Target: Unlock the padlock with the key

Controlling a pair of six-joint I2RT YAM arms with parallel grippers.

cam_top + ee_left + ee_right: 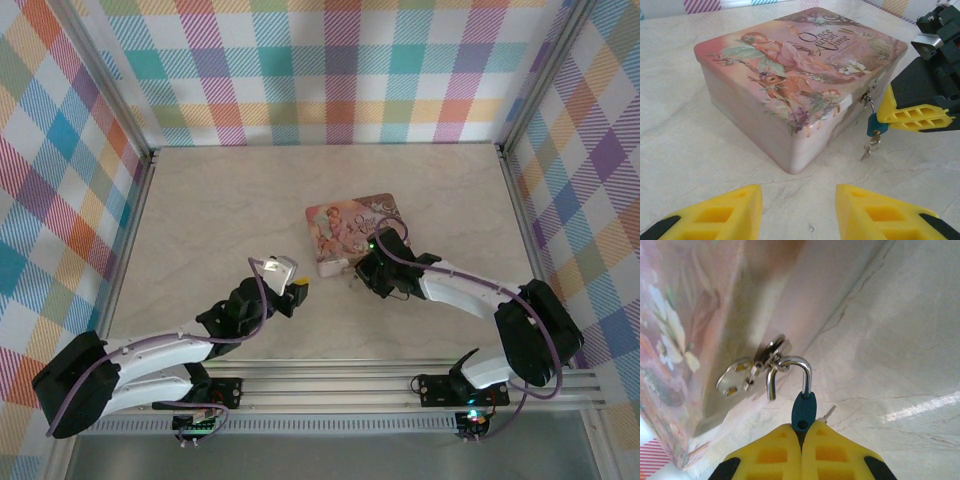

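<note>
Bright, even light; soft shadows, blurred close-ups.

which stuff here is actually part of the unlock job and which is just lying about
Part of the job:
- padlock, hanging on the box's latch
- key, dangling just below the padlock
- right gripper, shut on the padlock
- left gripper, open, facing the box

Just there:
- tin box, only carries the lock
- table

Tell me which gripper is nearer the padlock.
Right. The right gripper is shut on the padlock, which hangs at the latch of the tin. The left gripper is open, apart from it, off the tin's near corner.
</note>
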